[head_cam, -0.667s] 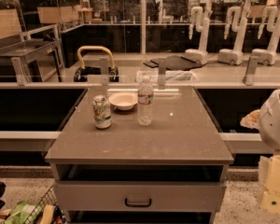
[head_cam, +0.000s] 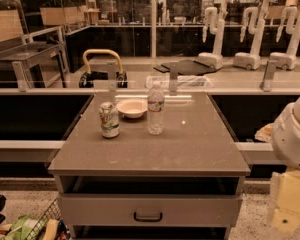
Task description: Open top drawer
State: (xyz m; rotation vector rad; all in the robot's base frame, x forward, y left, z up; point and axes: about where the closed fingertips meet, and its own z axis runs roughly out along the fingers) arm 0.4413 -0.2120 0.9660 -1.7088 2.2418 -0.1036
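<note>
The top drawer (head_cam: 190, 210) is a wide grey front with a small black centre handle (head_cam: 148, 217), just under the thick grey tabletop (head_cam: 190, 149). A dark gap shows between the tabletop and the drawer front. My gripper (head_cam: 289, 201) is a pale yellowish block at the right edge of the view. It hangs below the white arm (head_cam: 295, 131), to the right of the drawer front and clear of the handle.
On the tabletop stand a soda can (head_cam: 109, 119), a white bowl (head_cam: 132, 108) and a clear water bottle (head_cam: 155, 109). A wire basket with packaged goods (head_cam: 35, 228) sits at the lower left. Railings and white robot arms (head_cam: 217, 31) stand behind.
My gripper has edged slightly left at the right edge of the view. The drawer and the things on the table have not moved.
</note>
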